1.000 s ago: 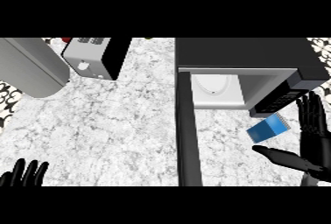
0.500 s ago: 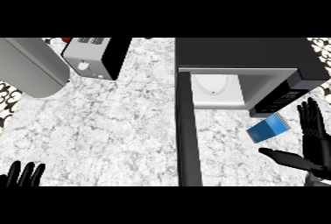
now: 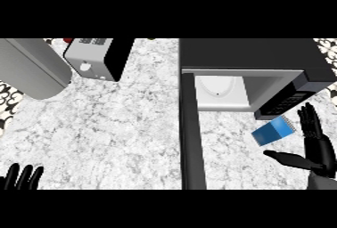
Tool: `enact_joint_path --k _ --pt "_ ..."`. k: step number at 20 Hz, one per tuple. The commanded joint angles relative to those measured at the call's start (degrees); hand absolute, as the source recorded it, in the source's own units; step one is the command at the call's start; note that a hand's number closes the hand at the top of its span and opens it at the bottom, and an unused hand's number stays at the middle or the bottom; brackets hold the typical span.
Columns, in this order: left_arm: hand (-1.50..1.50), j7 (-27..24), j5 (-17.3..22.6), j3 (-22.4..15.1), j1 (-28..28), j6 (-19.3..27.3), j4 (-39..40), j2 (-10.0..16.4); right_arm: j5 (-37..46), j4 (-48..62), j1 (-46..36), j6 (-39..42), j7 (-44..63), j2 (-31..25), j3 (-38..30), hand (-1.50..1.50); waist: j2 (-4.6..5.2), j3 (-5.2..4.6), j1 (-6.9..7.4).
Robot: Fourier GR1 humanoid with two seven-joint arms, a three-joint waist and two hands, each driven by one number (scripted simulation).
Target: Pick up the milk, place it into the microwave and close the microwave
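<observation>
The right robot hand (image 3: 320,152), fingers spread apart, brackets the milk (image 3: 273,132) just before the open microwave (image 3: 250,53), apparently readying a grasp.

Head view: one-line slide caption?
Open right hand beside the blue milk carton, before the open microwave; left hand rests at lower left.

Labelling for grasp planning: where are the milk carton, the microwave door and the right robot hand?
milk carton (image 3: 272,132): head view, middle of its blue face.
microwave door (image 3: 189,133): head view, middle of the open door's edge.
right robot hand (image 3: 320,156): head view, on the palm.
</observation>
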Motion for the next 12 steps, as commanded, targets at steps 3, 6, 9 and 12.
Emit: enact_joint_path --k 3,6,9,12 --pt "-1.50 -2.4 1.2 2.2 -1.1 -0.9 2.6 -0.2 1.8 16.4 -6.4 -1.6 -8.7 -2.1 -1.6 -1.50 0.07 0.02 0.15" --pt "-1.50 -1.2 2.2 2.9 -0.6 -1.3 1.4 0.7 1.5 16.1 -6.2 -0.3 -7.2 -2.1 -0.4 -1.50 0.00 -0.01 -0.10" --pt "-1.50 -4.0 -0.7 -0.8 1.4 -0.7 1.9 -1.1 2.2 26.8 -11.9 1.0 -9.5 -3.7 -1.2 -1.50 0.15 0.05 0.45" --pt "-1.50 -0.7 -1.2 -0.9 1.1 -0.3 -0.9 -0.9 1.9 28.6 -12.8 3.5 -11.1 -5.4 -1.1 -1.50 0.10 0.04 0.19"
